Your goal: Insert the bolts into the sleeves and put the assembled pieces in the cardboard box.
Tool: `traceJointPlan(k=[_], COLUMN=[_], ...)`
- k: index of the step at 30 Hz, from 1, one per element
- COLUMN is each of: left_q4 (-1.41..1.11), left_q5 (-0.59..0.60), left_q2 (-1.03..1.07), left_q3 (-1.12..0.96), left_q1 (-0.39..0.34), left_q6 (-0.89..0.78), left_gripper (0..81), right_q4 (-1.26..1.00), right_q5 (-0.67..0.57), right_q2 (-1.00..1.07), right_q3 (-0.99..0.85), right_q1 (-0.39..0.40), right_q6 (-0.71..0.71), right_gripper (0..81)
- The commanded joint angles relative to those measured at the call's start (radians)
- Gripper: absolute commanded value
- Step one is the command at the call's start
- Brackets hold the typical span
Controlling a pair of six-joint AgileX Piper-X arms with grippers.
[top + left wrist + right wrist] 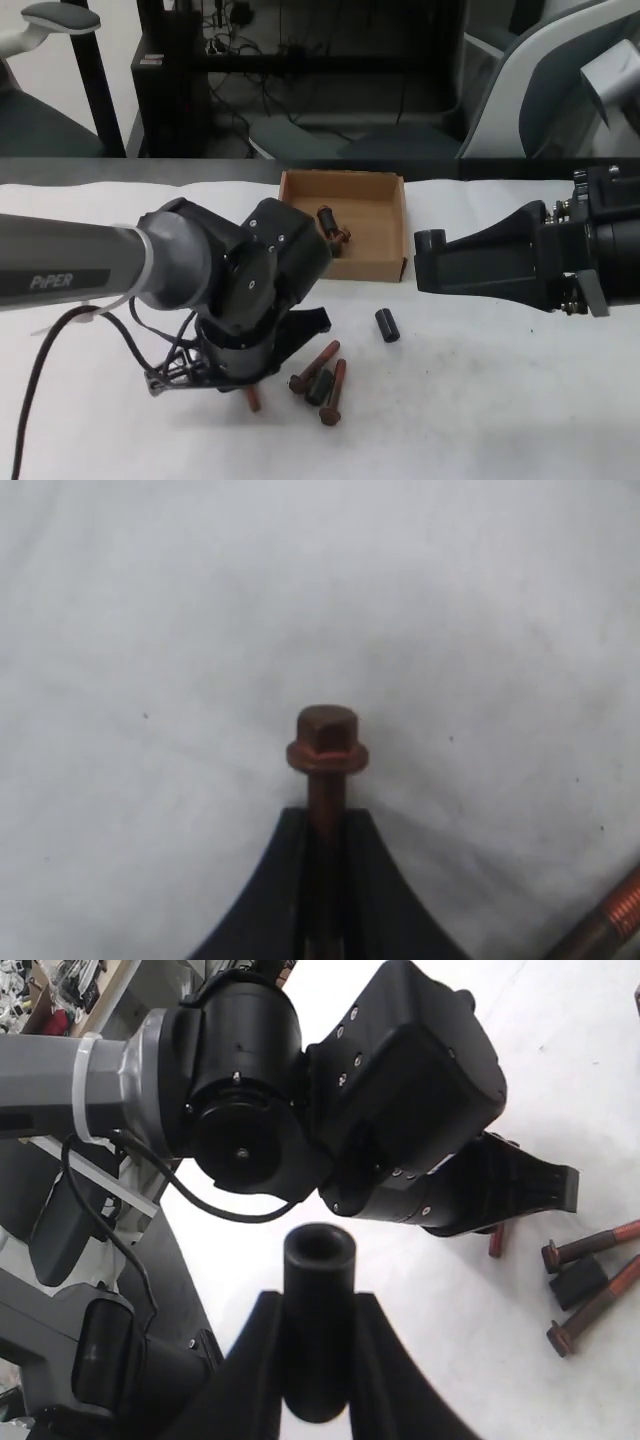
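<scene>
Bolt [327,742] is clamped by its shank in my left hand [326,818], head out, low over the surface [150,600]. My right hand [318,1300] grips a sleeve [320,1255], bore showing. I should lift, line up both axes, then feed slowly.

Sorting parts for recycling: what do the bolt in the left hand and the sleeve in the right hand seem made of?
The bolt: likely metal, dull coppery-brown finish, hex flanged head. The sleeve: matte black tube, plastic or coated metal; the look leaves it open.
</scene>
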Motion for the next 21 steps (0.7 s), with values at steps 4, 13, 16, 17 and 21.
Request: traceJointPlan(k=[4, 13, 16, 17, 21], left_q4=[0.002, 0.000, 0.000, 0.000, -0.056], left_q5=[-0.154, -0.150, -0.143, -0.123, 0.014], left_q2=[-0.129, -0.321, -0.433, -0.477, -0.647], left_q3=[0.000, 0.056, 0.131, 0.160, 0.261], left_q1=[0.006, 0.030, 0.036, 0.037, 0.038], left_q6=[0.078, 0.187, 0.201, 0.207, 0.271], left_gripper=[1.7, 1.7, 1.7, 1.7, 1.7], right_q4=[-0.010, -0.001, -0.001, -0.001, 0.024], right_q5=[-0.015, 0.008, 0.071, 0.085, 0.105], right_q2=[-0.014, -0.038, -0.075, -0.086, -0.111], right_q3=[-0.013, -0.013, -0.013, -0.013, -0.013], right_q1=[-0.007, -0.007, -0.007, -0.007, -0.004], right_q6=[0.001, 0.001, 0.001, 0.001, 0.001], right_gripper=[0.4, 0.4, 0.4, 0.4, 0.4])
